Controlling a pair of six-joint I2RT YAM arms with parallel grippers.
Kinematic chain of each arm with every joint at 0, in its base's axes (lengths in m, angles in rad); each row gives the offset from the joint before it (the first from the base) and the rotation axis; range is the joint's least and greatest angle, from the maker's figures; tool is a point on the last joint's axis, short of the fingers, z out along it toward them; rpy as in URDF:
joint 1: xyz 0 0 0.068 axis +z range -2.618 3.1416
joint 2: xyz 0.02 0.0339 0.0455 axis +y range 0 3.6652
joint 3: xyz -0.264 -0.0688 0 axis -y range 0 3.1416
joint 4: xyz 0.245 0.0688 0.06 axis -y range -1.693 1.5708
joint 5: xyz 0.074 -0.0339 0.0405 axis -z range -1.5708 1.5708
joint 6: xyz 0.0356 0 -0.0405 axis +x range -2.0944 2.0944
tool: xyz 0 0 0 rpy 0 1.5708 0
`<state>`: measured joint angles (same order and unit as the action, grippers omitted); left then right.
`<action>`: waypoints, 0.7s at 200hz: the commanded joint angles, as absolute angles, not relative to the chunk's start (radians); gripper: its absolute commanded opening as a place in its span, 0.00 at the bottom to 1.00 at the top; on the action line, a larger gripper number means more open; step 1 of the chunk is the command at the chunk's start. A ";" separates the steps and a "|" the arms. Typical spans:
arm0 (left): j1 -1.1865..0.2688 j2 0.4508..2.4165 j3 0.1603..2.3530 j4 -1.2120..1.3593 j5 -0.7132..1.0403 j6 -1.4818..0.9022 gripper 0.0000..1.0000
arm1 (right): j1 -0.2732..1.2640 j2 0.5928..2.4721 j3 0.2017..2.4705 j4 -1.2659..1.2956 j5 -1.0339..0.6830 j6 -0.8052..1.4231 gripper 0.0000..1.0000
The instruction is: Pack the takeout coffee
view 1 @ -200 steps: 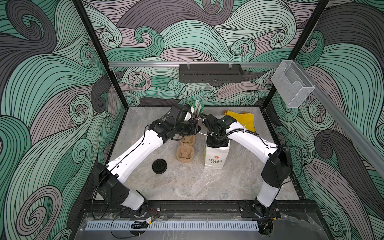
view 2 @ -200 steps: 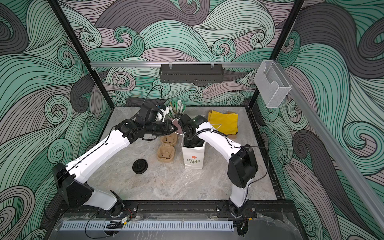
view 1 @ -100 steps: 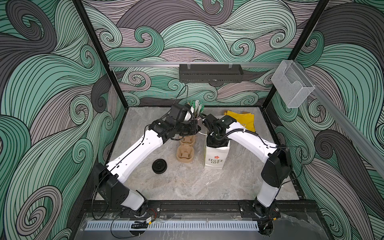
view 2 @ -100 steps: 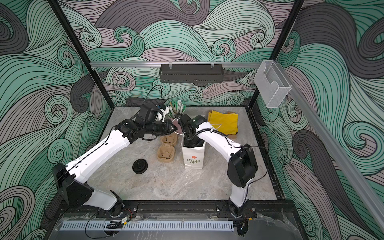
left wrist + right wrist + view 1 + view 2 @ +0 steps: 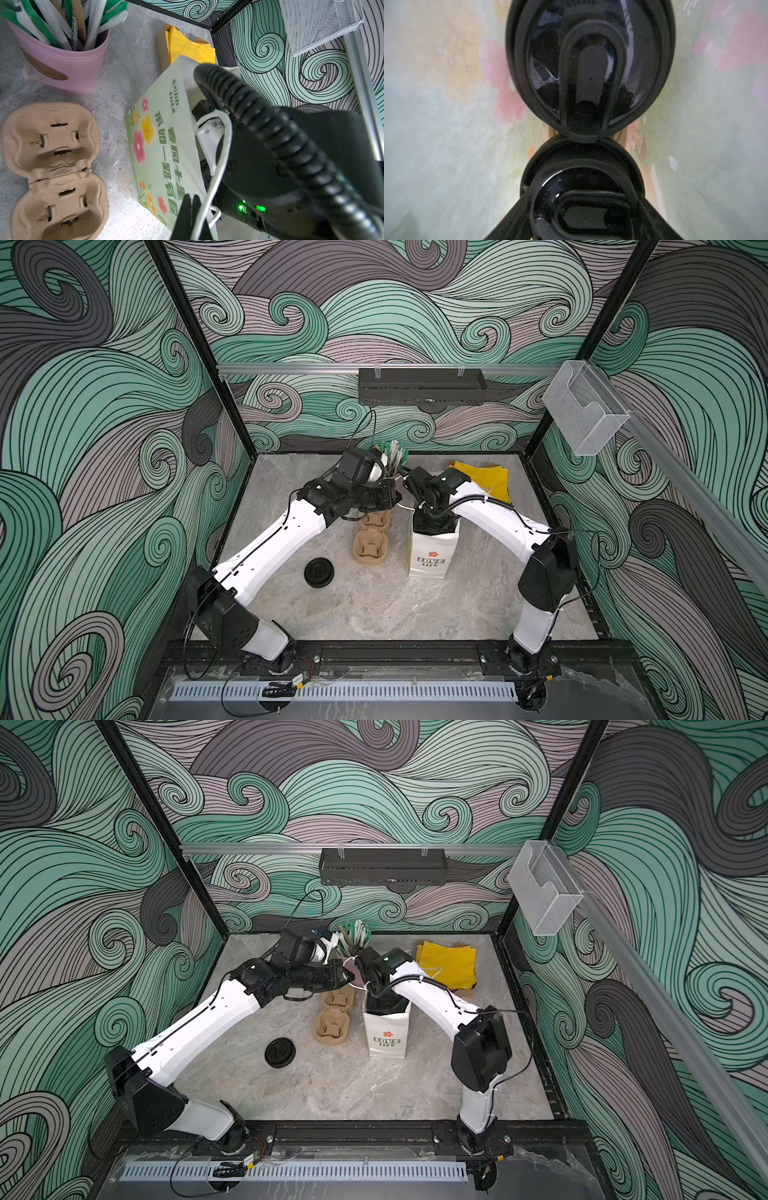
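The takeout coffee shows only in the right wrist view, as two black sip lids side by side inside the flowered paper bag (image 5: 432, 556) (image 5: 388, 1038). The far lid (image 5: 589, 62) stands free. My right gripper (image 5: 584, 207) reaches down into the bag, and its dark fingers (image 5: 517, 209) press both sides of the near cup's lid (image 5: 583, 187). The cups' sides are hidden. My left gripper (image 5: 190, 207) (image 5: 390, 498) is shut at the bag's rim (image 5: 164, 145), pinching its white cord handle (image 5: 225, 145).
A brown pulp two-cup carrier lies left of the bag. A loose black lid (image 5: 318, 572) (image 5: 280, 1052) lies nearer the front. A pink cup of straws (image 5: 68, 62) (image 5: 353, 936) and yellow napkins (image 5: 484, 481) (image 5: 449, 965) sit at the back.
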<state>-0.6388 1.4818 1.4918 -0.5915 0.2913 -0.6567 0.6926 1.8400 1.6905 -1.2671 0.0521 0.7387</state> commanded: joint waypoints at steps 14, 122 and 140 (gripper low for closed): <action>-0.633 1.453 1.486 -0.620 0.279 -0.638 0.00 | 0.696 1.879 1.656 -1.299 0.057 0.768 0.56; -0.633 1.452 1.485 -0.617 0.278 -0.634 0.00 | 0.696 1.946 1.568 -1.224 0.022 0.760 0.55; -0.633 1.453 1.487 -0.615 0.278 -0.635 0.00 | 0.696 1.959 1.526 -1.207 0.010 0.762 0.56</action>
